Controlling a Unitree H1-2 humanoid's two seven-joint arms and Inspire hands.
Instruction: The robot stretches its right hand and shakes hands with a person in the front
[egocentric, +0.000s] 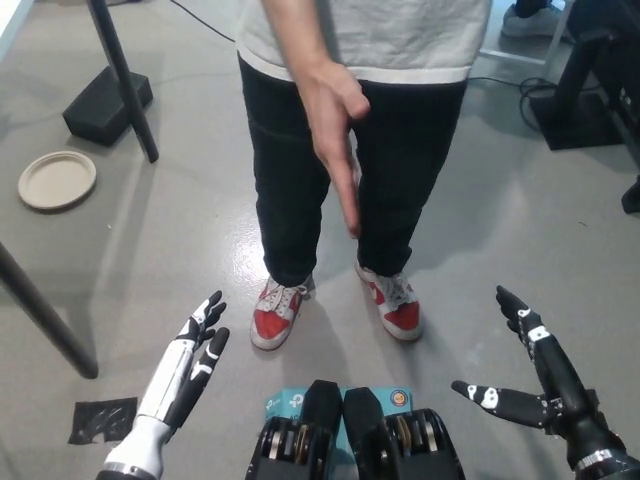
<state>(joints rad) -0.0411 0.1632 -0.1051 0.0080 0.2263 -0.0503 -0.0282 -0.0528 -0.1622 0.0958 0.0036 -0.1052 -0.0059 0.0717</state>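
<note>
A person in a grey shirt, black trousers and red-and-white shoes stands right in front of me. Their hand (335, 140) reaches down and forward towards me, fingers held flat together. My black right hand (530, 370) is low at the bottom right, open with its fingers spread, well apart from the person's hand and below and to the right of it. My white left hand (190, 365) rests at the lower left, open, fingers pointing forward.
A round beige plate (57, 180) lies on the grey floor at the left. A black stand base (105, 105) with a pole sits behind it. A dark diagonal leg (45, 315) crosses the left edge. Black equipment (585, 90) stands at the upper right.
</note>
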